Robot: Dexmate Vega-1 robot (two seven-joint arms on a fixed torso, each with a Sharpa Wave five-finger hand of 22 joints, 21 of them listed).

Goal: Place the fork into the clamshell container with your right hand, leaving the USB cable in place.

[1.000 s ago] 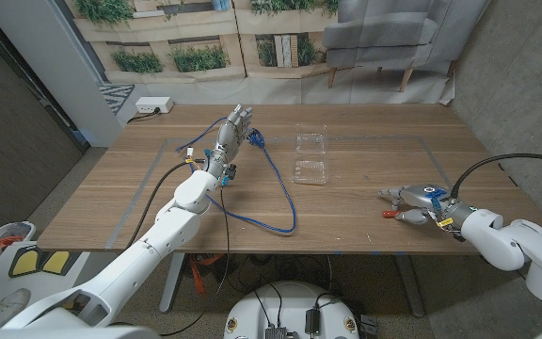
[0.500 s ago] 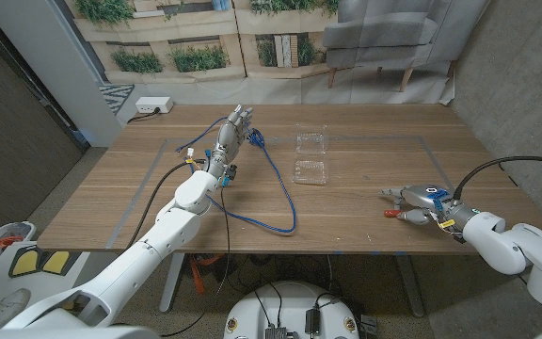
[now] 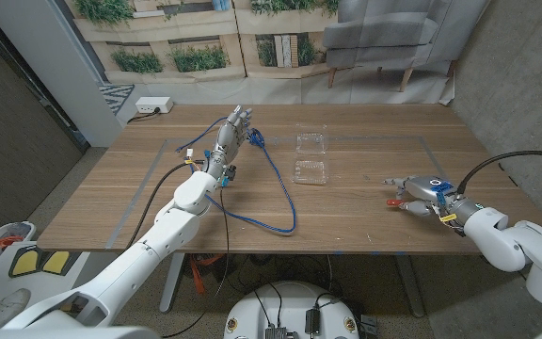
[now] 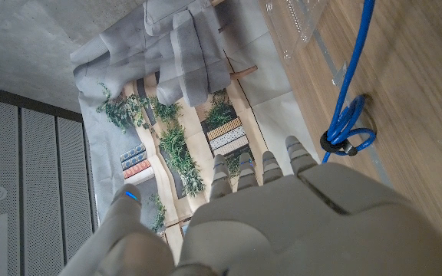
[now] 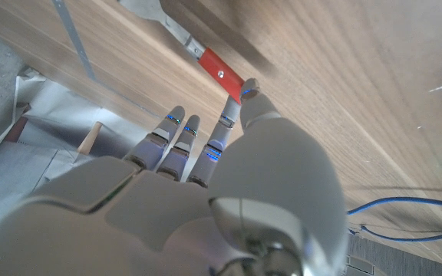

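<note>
The fork point(image 3: 395, 202) shows as a small red handle under my right hand point(image 3: 422, 190), near the table's front right. In the right wrist view the fork point(image 5: 217, 71) reaches out past my right hand point(image 5: 206, 192), pinched at the end of its red handle, other fingers held straight. The clear clamshell container point(image 3: 310, 156) lies open mid-table, far to the left of that hand. The blue USB cable point(image 3: 276, 179) loops between container and left arm. My left hand point(image 3: 235, 129) stands beside the cable's coil point(image 4: 347, 130), fingers straight and apart, holding nothing.
A white power strip point(image 3: 153, 105) sits at the table's far left corner. Grey tape lines point(image 3: 422, 141) mark a rectangle on the wood. Black arm cables point(image 3: 163, 174) trail by my left arm. Bare wood lies between my right hand and the container.
My right hand has shifted slightly away from the table's front edge and to the right, and the fork's red handle moved with it. The left hand, cable and container stayed put.
</note>
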